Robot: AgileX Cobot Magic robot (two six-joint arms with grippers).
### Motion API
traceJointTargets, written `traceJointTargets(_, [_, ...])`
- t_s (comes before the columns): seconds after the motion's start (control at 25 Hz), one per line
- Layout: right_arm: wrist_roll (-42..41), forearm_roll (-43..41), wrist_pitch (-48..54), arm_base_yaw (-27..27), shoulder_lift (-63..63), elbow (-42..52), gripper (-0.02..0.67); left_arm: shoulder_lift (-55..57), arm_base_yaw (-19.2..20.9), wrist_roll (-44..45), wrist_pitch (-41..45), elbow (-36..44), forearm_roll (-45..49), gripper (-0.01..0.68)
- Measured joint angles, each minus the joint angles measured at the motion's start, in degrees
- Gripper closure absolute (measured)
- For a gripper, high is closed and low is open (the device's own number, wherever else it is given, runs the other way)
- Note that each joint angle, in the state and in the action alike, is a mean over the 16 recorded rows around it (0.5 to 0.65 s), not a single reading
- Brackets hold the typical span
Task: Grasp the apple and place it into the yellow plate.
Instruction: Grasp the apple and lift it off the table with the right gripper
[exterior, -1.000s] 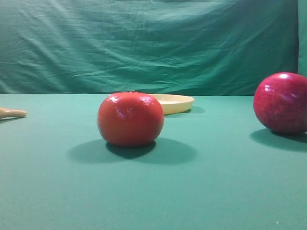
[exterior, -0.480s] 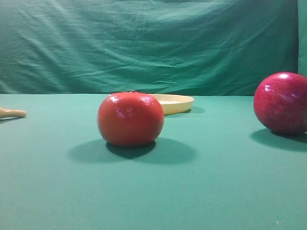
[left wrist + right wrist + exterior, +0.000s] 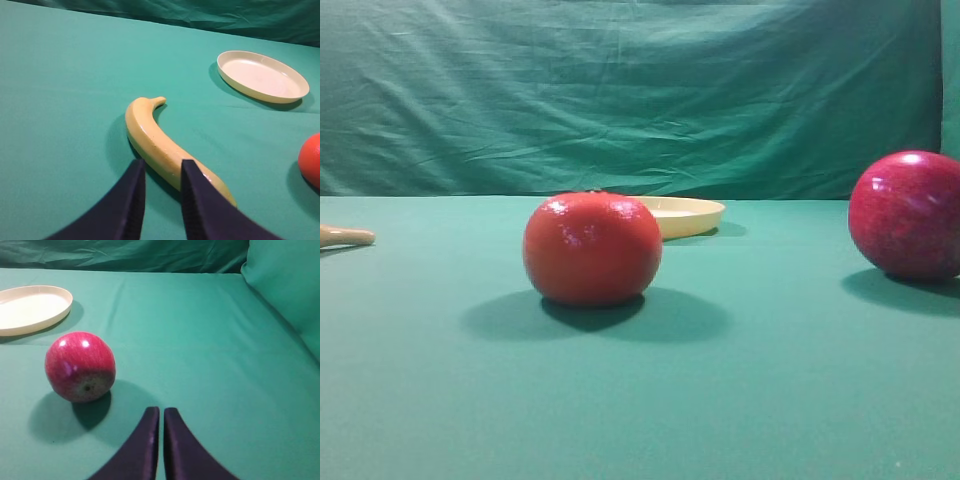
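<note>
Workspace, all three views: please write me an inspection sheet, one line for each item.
Surface: green cloth table, no spills seen.
Job's things: apple rests on the cloth, ungrasped; yellow plate holds nothing.
Clutter: banana lying near the left gripper; orange-red tomato-like fruit in front of the plate in the high view.
Grippers: left gripper slightly parted, holding nothing; right gripper shut, holding nothing, apart from the apple.
Cables: nothing seen.
Surroundings: wrinkled green backdrop behind the table.

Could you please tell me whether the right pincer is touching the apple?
Apart. The right wrist view shows green cloth between the shut right pincer and the apple.
</note>
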Motion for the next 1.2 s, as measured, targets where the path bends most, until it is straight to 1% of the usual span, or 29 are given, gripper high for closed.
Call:
traceJointTargets(0.28, [3.7,-0.8,0.8,0.0,0.4,-3.7,0.649,0.0,0.0,0.0,0.0,0.0,0.0,0.516])
traceJointTargets(0.6, [3.9,-2.2,1.7,0.0,6.3,-11.3,0.649,0.0,0.0,0.0,0.0,0.0,0.0,0.516])
traceJointTargets(0.8, [1.3,-2.8,1.4,0.0,13.8,-15.7,0.649,0.0,0.0,0.0,0.0,0.0,0.0,0.516])
traceJointTargets(1.2, [-7.6,-1.1,2.2,0.0,32.2,-23.5,0.649,0.0,0.0,0.0,0.0,0.0,0.0,0.516])
